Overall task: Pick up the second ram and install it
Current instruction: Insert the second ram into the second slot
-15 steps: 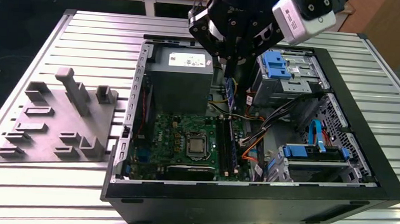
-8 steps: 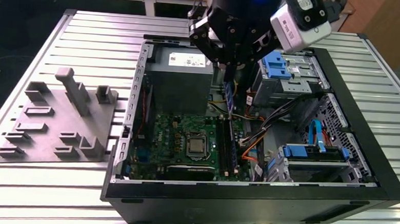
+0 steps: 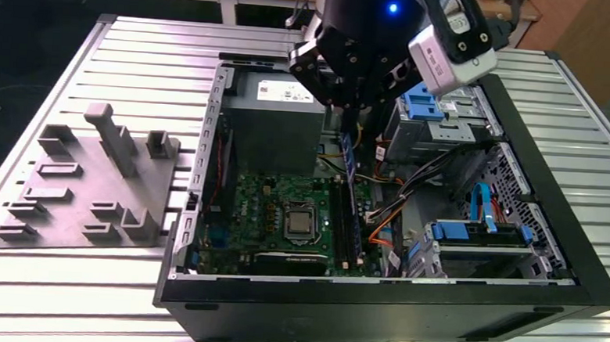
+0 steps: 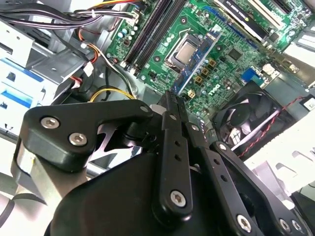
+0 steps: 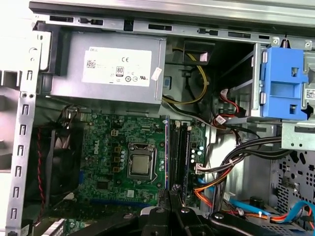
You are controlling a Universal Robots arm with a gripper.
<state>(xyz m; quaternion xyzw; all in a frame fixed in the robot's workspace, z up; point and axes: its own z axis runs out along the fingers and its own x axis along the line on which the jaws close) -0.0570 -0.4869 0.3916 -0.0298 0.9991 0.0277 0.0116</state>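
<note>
Exterior view: your gripper (image 3: 345, 120) hangs inside the open computer case (image 3: 584, 260), jaws pinching the second ram (image 3: 346, 153), which points straight down, on edge, toward the motherboard (image 3: 266, 208) in front of the grey power supply (image 3: 276, 118). In the second wrist view you see the fingertips (image 4: 170, 105) pressed onto one end of the bluish board (image 4: 199, 61), whose free end reaches out over the processor socket (image 4: 187, 51). In the first wrist view the board (image 5: 167, 152) shows edge-on, just beside the memory slots (image 5: 180, 152). A grey fixture tray (image 3: 84, 195) lies on the ribbed table (image 3: 133, 52), on the exterior view's left.
</note>
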